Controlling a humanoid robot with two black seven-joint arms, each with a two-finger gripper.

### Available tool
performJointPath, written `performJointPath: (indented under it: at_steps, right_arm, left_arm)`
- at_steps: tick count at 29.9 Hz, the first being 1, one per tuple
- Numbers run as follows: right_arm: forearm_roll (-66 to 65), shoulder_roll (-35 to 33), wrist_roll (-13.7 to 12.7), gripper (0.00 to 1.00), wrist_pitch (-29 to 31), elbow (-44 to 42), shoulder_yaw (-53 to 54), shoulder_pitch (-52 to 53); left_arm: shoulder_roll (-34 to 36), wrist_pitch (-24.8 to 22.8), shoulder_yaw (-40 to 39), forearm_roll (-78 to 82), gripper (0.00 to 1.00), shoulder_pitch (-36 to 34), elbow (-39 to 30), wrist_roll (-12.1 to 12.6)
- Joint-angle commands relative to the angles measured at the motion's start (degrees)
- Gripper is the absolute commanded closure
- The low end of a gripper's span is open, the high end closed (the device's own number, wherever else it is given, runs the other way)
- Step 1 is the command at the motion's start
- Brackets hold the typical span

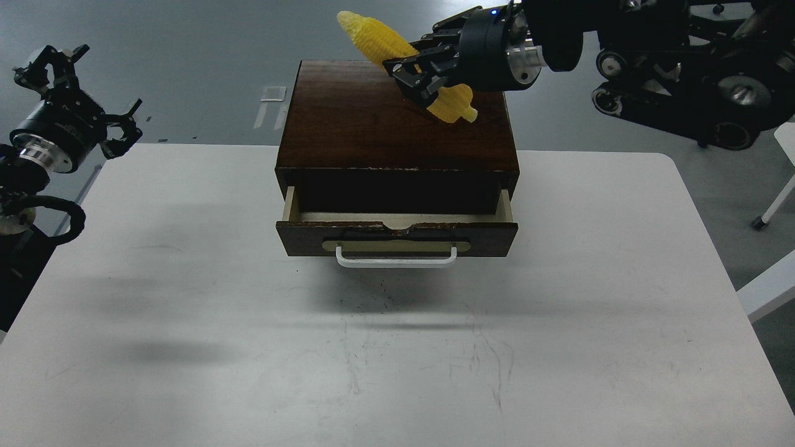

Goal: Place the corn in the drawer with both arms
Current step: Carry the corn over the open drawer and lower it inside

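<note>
The yellow corn (pixel 379 38) hangs tilted in the air above the dark brown box (pixel 397 118), its pointed tip up and to the left. My right gripper (pixel 417 77) is shut on the corn's middle, over the box's top right part. The drawer (pixel 397 233) stands partly pulled out at the box's front, with its white bar handle (pixel 396 259) facing me and pale inner sides showing. My left gripper (pixel 93 93) is held up beyond the table's far left corner, fingers spread and empty.
The white table (pixel 186 310) carries the box at its far middle. White chair or stand legs (pixel 770 205) are on the floor off the table's right edge. A grey floor lies behind.
</note>
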Motion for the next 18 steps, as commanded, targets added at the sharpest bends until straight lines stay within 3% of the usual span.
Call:
performJointPath:
  at_steps: [1,6,18]
  right_arm:
    - [-5.0,3.1,1.3,1.00,0.0,0.1,-0.1,-0.8]
    - [-11.7,7.1,1.6,1.00,0.0,0.1,-0.7,-2.0]
    - [-12.5,10.0,1.6,1.00,0.0,0.0,-3.5,-4.5]
  left_arm:
    - [0.5,0.0,-0.1,-0.1,0.01,-0.2,-1.7,-0.1]
    - [0.9,0.0,-0.1,-0.1,0.01,-0.5,-1.9,-0.1]
    - [0.8,0.0,-0.1,-0.2,0.01,-0.4,-1.9,-0.1]
